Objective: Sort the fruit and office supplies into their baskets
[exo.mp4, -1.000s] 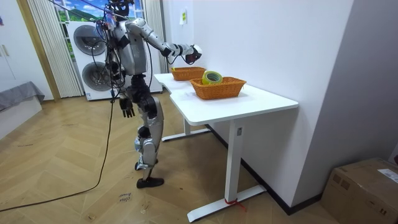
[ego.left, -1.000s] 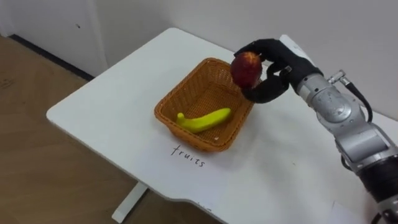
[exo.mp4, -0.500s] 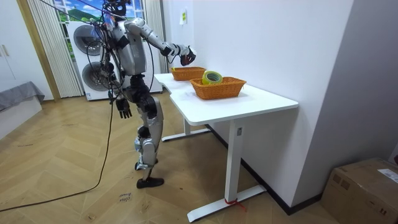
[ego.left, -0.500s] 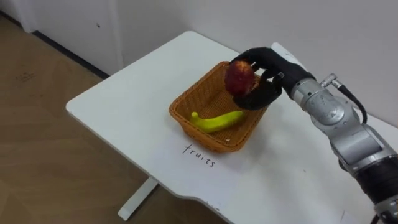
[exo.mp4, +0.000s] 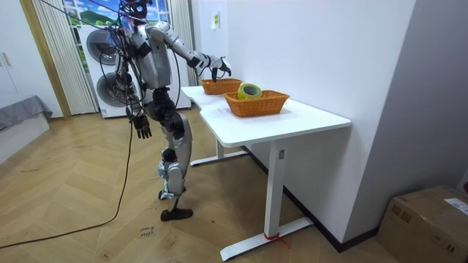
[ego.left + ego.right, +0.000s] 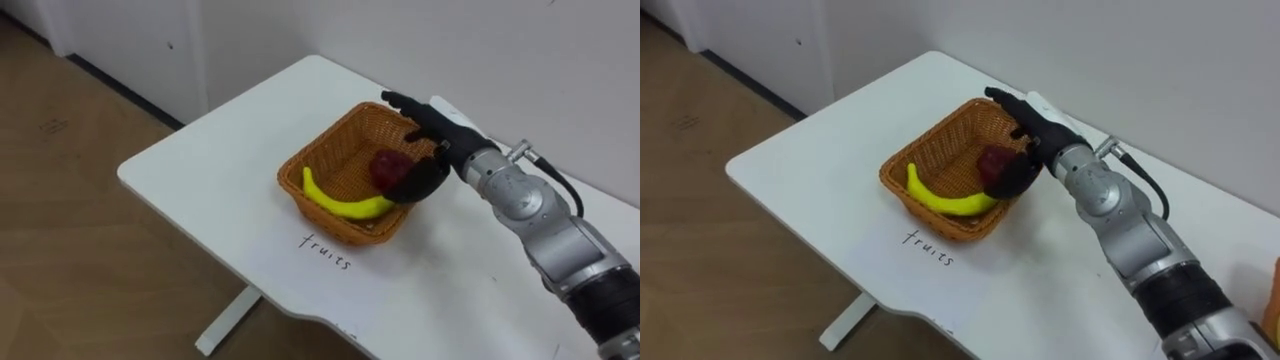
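1. The left hand hangs by the robot's thigh, away from the desk, its fingers loose and holding nothing.
2. A handwritten label sits near the desk's front edge, just before the basket.
3. The banana lies along the basket's near wall. It is probably soft and easily bruised, and is best taken round its middle if it ever needs shifting.
4. The apple rests on the basket floor behind the banana, against the wall on the robot's right.
   - It looks firm, smooth and round, so it could roll or slip from a loose pinch, and a drop would bruise it.
   - A hold across its widest part, thumb opposite the fingers, suits it best.
5. The right hand hovers over that same wall.
   - The fingers are stretched out straight above the apple.
   - The thumb curves low beside the apple, and nothing is clasped, so the apple seems let go.
   - The woven rim lies under the wrist, and the hand must rise to clear it.
6. Further along the desk stands a second basket with a tape roll in it. It is well apart from the fruit and out of the way.
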